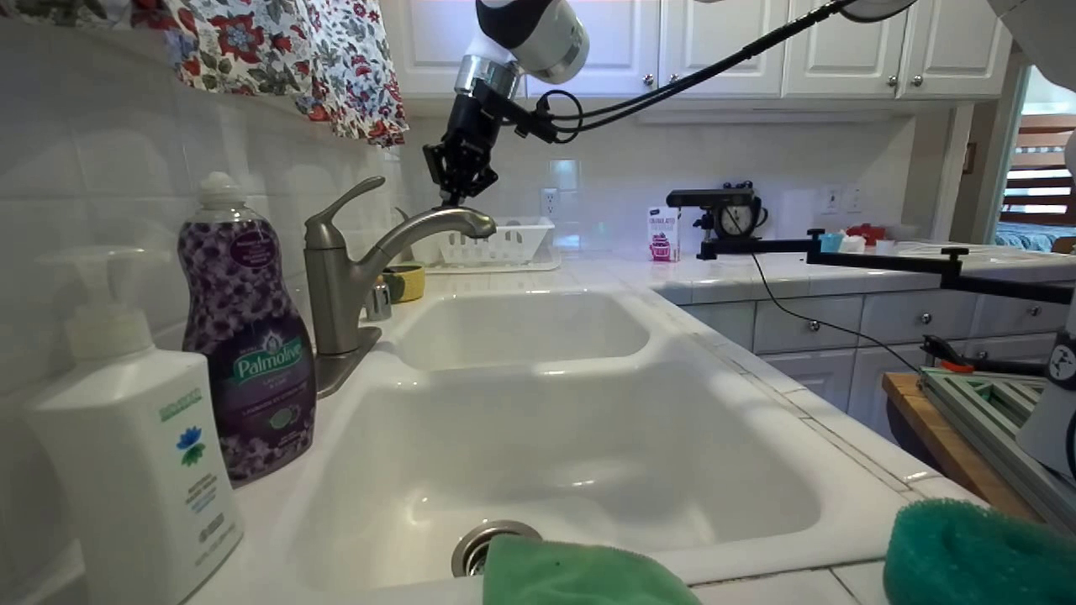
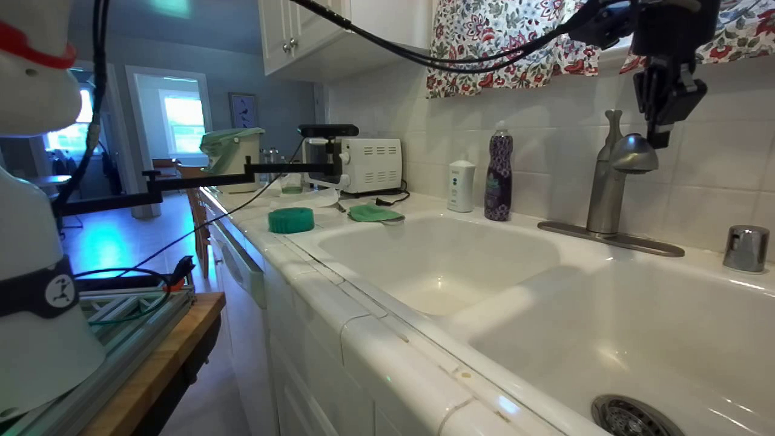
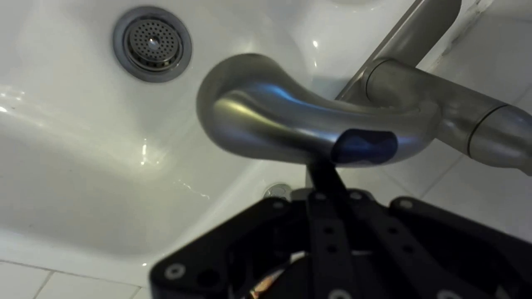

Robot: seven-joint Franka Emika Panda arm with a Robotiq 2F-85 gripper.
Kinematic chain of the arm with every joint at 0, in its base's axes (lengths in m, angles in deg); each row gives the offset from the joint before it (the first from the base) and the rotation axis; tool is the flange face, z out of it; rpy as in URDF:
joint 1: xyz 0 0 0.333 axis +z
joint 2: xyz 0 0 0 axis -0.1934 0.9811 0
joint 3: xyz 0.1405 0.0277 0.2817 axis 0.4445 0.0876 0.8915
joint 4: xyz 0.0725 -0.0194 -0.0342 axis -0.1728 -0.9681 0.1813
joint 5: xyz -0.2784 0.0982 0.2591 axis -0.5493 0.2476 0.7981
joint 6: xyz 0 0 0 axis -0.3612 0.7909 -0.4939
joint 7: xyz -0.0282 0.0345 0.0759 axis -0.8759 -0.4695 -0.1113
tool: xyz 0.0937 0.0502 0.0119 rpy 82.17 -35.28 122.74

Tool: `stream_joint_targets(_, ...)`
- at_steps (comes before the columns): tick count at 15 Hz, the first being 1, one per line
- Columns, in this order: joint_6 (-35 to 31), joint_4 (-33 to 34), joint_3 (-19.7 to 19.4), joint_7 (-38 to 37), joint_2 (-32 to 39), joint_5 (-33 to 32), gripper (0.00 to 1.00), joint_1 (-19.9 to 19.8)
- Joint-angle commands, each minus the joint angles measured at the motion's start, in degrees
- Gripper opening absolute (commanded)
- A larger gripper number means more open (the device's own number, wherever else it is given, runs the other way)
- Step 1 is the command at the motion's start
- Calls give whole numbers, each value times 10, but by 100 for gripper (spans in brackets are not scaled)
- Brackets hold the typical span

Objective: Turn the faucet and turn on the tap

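Observation:
The silver-grey faucet (image 1: 334,294) stands upright behind the sink and shows also in an exterior view (image 2: 605,197). Its slim lever (image 1: 353,195) sticks up above the body. The arched spout (image 3: 266,116) reaches over the basin in the wrist view. My gripper (image 3: 326,166) points down with its fingers together and nothing seen between them. Its tips are at the side of the spout, touching or very close. In the exterior views the gripper (image 1: 452,200) is behind the spout, and in one of them the gripper (image 2: 659,138) is just right of the spout's end.
A purple soap bottle (image 1: 252,336) and a white pump dispenser (image 1: 143,454) stand beside the faucet. The double sink (image 1: 580,370) lies below. A white dish rack (image 1: 513,244) stands behind. A chrome cap (image 2: 746,248) is near the faucet base. A tiled wall (image 2: 726,169) is close behind.

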Motion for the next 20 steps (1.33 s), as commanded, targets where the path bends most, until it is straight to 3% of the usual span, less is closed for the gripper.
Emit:
stream_joint_targets(1,49,1,7,-6,-7,9,0,-1)
stream_joint_targets(9,111,-10,17,3,-19,11,0,9)
stream_joint_targets(20,137,-17,35,13,-23,16,0,31)
